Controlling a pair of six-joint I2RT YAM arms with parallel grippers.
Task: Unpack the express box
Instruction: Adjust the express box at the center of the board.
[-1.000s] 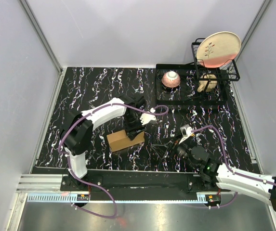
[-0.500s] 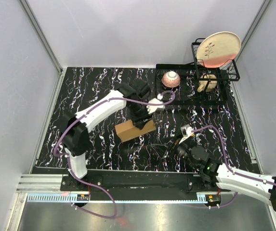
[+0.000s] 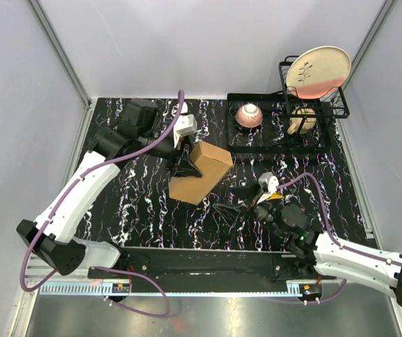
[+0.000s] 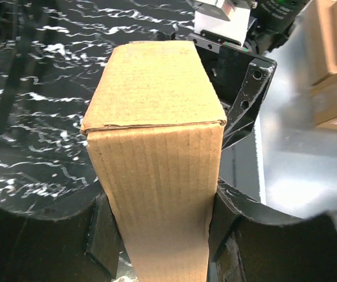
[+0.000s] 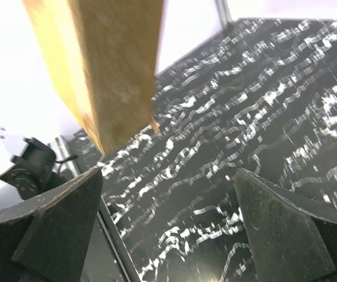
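Since the earlier frame, the left arm has swung up and back toward the table's far left. It has lifted the one small plain brown cardboard express box (image 3: 201,173) from low over the middle of the table to a raised, tilted position. The right fingers (image 3: 222,208) have spread slightly wider.

Count: one express box, two arms, and one black marble-patterned table (image 3: 137,203).

The left fingers (image 4: 100,235) clamp the express box (image 4: 156,158) on two opposite sides, one finger per side. The box stands off the table surface, and its flap lies shut along a visible seam.

The right fingers (image 5: 62,223) are spread wide and hold nothing. They sit low over the table near the front edge, right of centre. In the right wrist view the express box (image 5: 97,64) hangs above and apart from them, blurred.

At the far right stands one black wire dish rack (image 3: 341,105). It holds one upright cream round plate (image 3: 318,70) with a sprig motif. One pink round bowl (image 3: 249,115) sits beside it in one black rectangular tray (image 3: 278,149). A beige item within the rack is too small to identify.
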